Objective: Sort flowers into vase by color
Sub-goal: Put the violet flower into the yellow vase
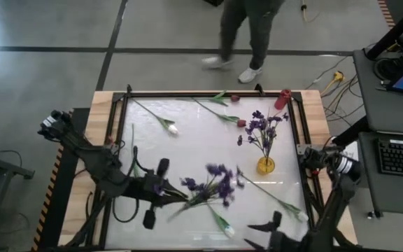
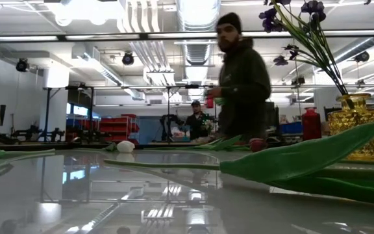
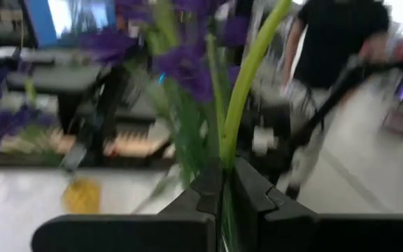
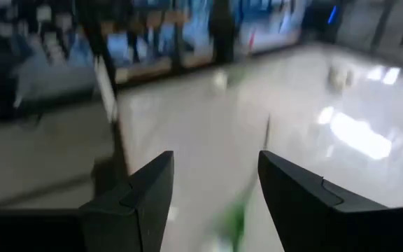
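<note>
My left gripper (image 1: 165,189) is over the near-left part of the table, shut on a spray of purple blossoms (image 1: 214,183). A yellow vase (image 1: 265,166) holds another purple spray (image 1: 263,127) and stands at the right; in the low view the yellow vase (image 2: 359,127) shows at the right too. A red vase (image 1: 282,99) stands at the far right corner. White tulips (image 1: 170,128) (image 1: 226,227) (image 1: 301,215) and dark red buds (image 1: 241,123) (image 1: 234,99) lie flat on the table. My right gripper (image 1: 266,225) is open near the near edge, beside a white tulip. My left gripper pinches the purple spray's green stem (image 3: 224,183) between its two fingers. The blossoms (image 3: 187,66) and a bent stem (image 3: 250,77) reach out beyond the fingertips. In the high view the fingers point toward the table's right, and a stem end (image 1: 177,212) trails toward the near edge.
A dark frame (image 1: 187,94) rims the white table. A person (image 1: 250,31) walks past the far edge and also shows in the low view (image 2: 242,78). A large green leaf (image 2: 304,159) lies close to the low camera. Desks with a keyboard (image 1: 401,155) stand to the right.
</note>
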